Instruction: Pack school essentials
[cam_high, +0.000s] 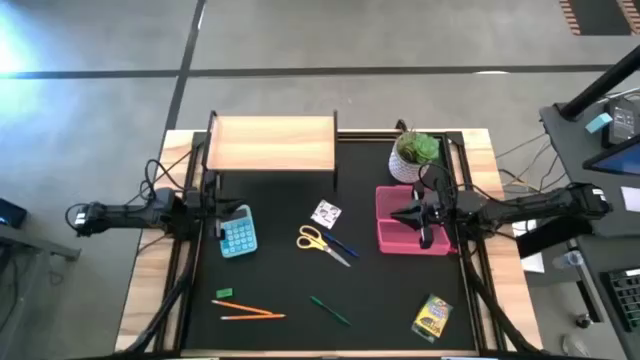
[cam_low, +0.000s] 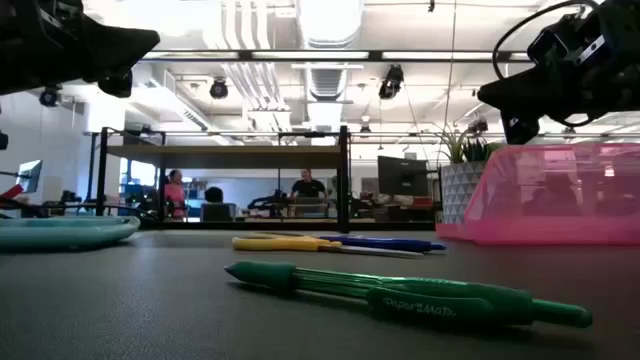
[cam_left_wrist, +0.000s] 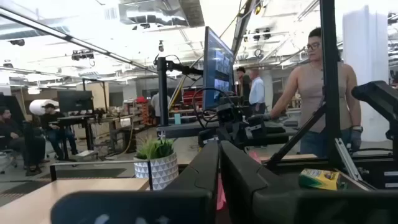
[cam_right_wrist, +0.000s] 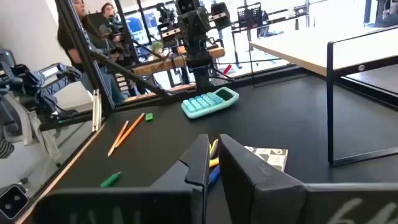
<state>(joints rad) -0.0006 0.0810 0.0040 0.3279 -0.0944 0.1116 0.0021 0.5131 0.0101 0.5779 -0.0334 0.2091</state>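
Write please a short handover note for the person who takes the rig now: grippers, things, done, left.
Left gripper: shut, empty, by the calculator.
Right gripper: shut, empty, over the pink box.
On the mat: scissors, blue pen, card, green pen, pencils, eraser, crayon box.
Done: nothing seen packed.
Left: everything.

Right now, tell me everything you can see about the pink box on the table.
The pink box is a shallow, open-topped tray of translucent pink plastic with sloping walls, as the low view shows. It sits flat on the black tabletop at the right side, just in front of the potted plant and right of the scissors. The right gripper hovers above it, shut. Its contents cannot be made out.
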